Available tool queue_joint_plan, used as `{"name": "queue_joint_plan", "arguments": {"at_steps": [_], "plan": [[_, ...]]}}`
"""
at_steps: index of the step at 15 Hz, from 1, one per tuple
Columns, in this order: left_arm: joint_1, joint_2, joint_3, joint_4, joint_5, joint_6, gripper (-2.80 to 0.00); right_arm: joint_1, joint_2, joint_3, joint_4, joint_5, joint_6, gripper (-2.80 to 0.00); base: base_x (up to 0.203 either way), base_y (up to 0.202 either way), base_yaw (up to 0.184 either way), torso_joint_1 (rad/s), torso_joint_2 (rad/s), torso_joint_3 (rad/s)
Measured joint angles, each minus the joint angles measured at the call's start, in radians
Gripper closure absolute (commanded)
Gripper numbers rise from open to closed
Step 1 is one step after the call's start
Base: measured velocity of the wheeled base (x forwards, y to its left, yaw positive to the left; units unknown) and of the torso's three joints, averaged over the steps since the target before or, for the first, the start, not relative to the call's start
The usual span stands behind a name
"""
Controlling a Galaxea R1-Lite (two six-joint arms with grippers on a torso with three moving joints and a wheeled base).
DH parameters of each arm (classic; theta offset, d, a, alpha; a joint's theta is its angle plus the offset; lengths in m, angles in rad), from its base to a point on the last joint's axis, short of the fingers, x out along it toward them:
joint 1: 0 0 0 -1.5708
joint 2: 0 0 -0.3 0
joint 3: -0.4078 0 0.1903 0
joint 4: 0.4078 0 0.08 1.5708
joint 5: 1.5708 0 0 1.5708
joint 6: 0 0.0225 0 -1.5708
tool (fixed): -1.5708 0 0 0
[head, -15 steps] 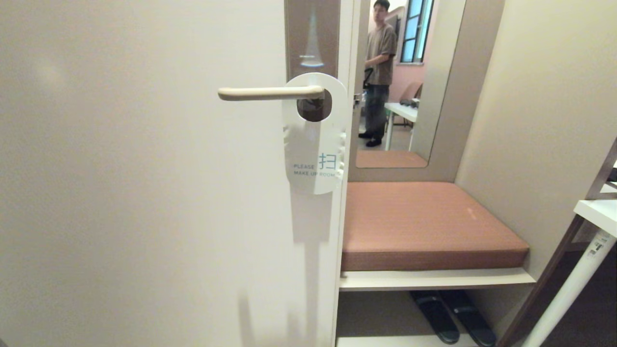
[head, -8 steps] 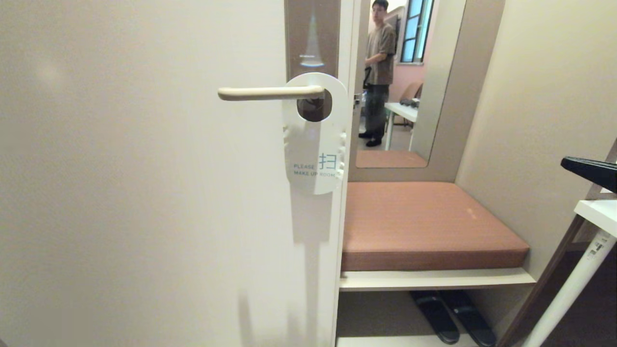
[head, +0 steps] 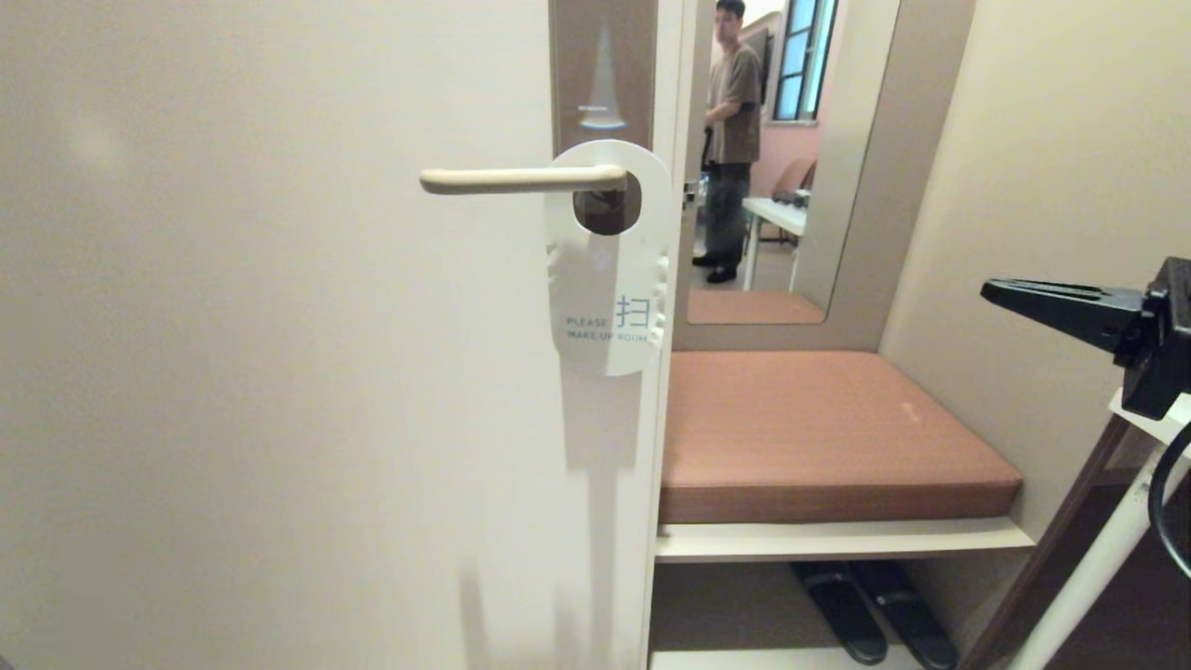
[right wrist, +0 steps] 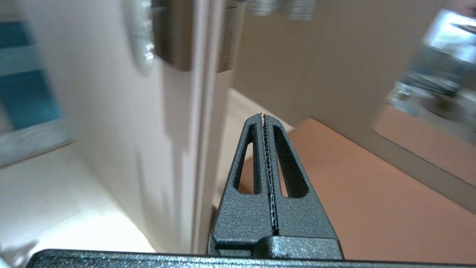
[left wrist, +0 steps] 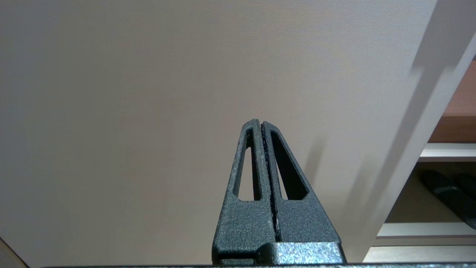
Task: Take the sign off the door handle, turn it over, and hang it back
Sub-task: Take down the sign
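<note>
Beside cream door, brown bench cushion w/ mirror above; both grippers' fingers closed, empty.

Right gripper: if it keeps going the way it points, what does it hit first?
Probably the door's edge. The right gripper, shut, aims just beside it, over the bench cushion; depth is unclear.

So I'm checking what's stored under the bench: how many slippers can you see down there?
2, side by side on the low shelf under the bench cushion: the left slipper and the right slipper. Their near ends run out of the head view, and more may be hidden.
</note>
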Motion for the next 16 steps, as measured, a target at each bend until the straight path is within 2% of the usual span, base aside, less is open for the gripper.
{"name": "queue_joint_plan", "arguments": {"at_steps": [7,16], "plan": [[0.000,0.000,0.000,0.000,0.000,0.000,0.00,0.063,0.152,-0.044,-0.124,0.128,-0.026,0.00,0.000,0.000,0.000,0.000,0.00,0.000],[0.000,0.000,0.000,0.000,0.000,0.000,0.00,0.193,0.247,-0.098,-0.174,0.174,-0.022,0.00,0.000,0.000,0.000,0.000,0.00,0.000]]}}
